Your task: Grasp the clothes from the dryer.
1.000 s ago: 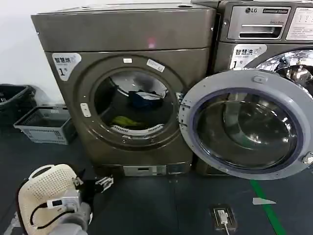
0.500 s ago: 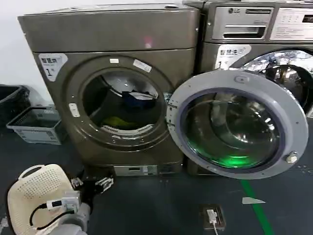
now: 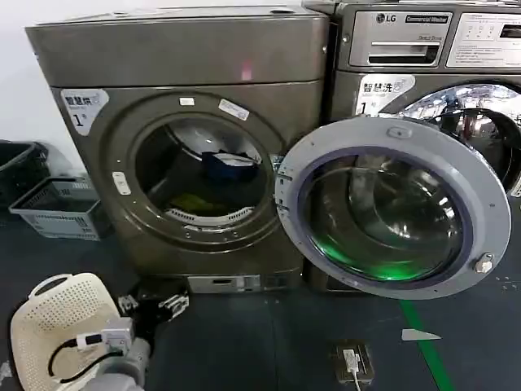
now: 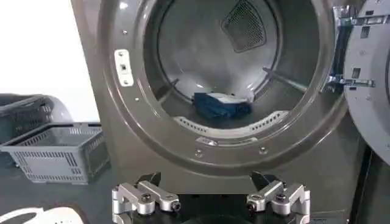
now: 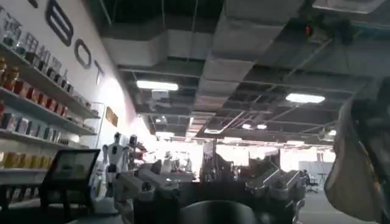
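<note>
Approach step: left pincer [image 3: 155, 307], fingers spread and empty, low before the dryer [image 3: 195, 138]; dark blue garment [image 4: 220, 105] and yellow-green piece [image 3: 191, 204] lie in the drum; next, reach inside.

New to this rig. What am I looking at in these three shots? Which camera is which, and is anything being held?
It is a two-armed robot facing a bronze-grey dryer whose round door hangs open to the right. An LG machine stands behind that door.

The head view looks down from the robot's head. Inside the drum lie the clothes: a dark blue piece and a yellow-green piece.

The left wrist view looks along the left gripper, open, low in front of the porthole, holding nothing. A grey basket sits on the floor to the dryer's left.

The right wrist view points up at a ceiling; the right gripper is open and empty.
</note>
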